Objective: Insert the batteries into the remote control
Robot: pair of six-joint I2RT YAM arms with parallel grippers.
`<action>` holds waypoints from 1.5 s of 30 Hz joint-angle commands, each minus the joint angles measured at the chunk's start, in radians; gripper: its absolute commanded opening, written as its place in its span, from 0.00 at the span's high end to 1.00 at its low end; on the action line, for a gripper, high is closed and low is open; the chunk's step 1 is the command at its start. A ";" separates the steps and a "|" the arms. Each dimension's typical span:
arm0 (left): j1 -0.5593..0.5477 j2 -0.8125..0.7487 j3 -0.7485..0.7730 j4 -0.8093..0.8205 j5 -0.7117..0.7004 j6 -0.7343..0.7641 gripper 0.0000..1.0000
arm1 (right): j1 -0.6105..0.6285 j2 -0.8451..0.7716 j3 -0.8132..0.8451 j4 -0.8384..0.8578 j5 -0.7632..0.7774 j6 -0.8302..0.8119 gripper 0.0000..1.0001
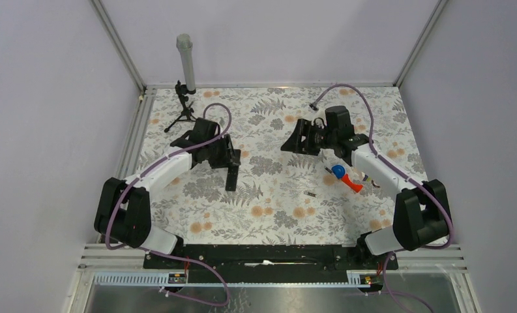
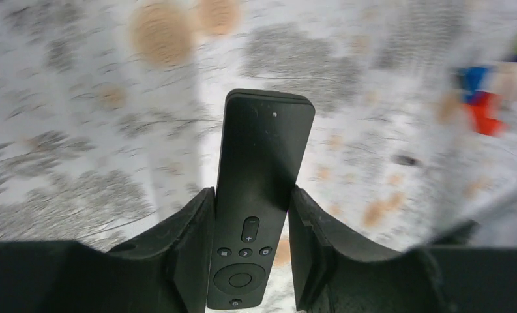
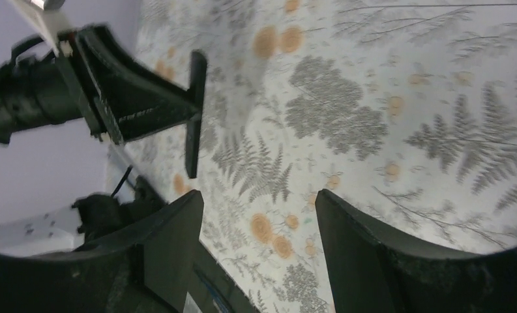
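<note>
1. The left gripper is clamped on the remote control. One finger presses each long edge, and the button face is turned toward the wrist camera.
2. The remote's button end sits back between the fingers, near the palm. Its plain end sticks out well past the fingertips.
3. In the top view the remote control juts from the left gripper toward the near edge of the table. It looks to be held clear of the floral surface (a soft shadow lies beside it in the right wrist view).
4. The right gripper is spread wide with nothing between its fingers, only bare cloth showing in the gap.
5. From the right wrist, the remote control appears edge-on ahead of the right gripper and to its left, held in the left gripper.
6. One battery lies flat on the table, to the right of the left gripper and on the near side of the right gripper, well apart from both. In the left wrist view it is only a small blurred dark mark.
7. A red-and-blue toy lies on the near side of the right gripper, close beside that arm's forearm and a little beyond the battery.
8. A small black tripod stands beyond the left gripper, near the far left corner.
</note>
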 commanded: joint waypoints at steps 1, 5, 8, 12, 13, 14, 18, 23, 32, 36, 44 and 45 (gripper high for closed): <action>0.019 -0.070 0.092 0.200 0.354 -0.061 0.75 | 0.037 -0.056 -0.062 0.330 -0.325 0.066 0.25; 0.024 -0.106 0.143 0.358 0.524 -0.170 0.75 | 0.062 -0.096 -0.133 0.629 -0.389 0.233 0.18; 0.025 -0.140 0.160 0.491 0.588 -0.266 0.76 | 0.063 -0.104 -0.157 0.805 -0.408 0.338 0.16; 0.026 -0.156 0.187 0.665 0.664 -0.391 0.75 | 0.072 -0.101 -0.138 0.904 -0.438 0.391 0.14; 0.025 -0.157 0.193 0.702 0.678 -0.421 0.75 | 0.075 -0.100 -0.134 0.923 -0.444 0.403 0.14; 0.026 -0.157 0.200 0.732 0.687 -0.447 0.75 | 0.079 -0.098 -0.129 0.944 -0.446 0.417 0.13; 0.026 -0.160 0.217 0.844 0.719 -0.544 0.75 | 0.094 -0.092 -0.106 1.035 -0.461 0.480 0.11; 0.026 -0.166 0.217 0.913 0.715 -0.606 0.75 | 0.116 -0.059 -0.053 1.142 -0.468 0.584 0.11; 0.025 -0.173 0.182 1.051 0.695 -0.708 0.73 | 0.182 0.027 0.010 1.218 -0.455 0.667 0.23; 0.025 -0.194 0.177 1.021 0.676 -0.688 0.68 | 0.186 0.023 0.005 1.217 -0.414 0.661 0.52; 0.022 -0.267 0.214 0.579 0.472 -0.409 0.21 | 0.206 -0.040 0.050 0.780 -0.283 0.296 0.80; 0.022 -0.274 0.228 0.504 0.420 -0.369 0.18 | 0.215 -0.050 0.069 0.670 -0.233 0.204 0.81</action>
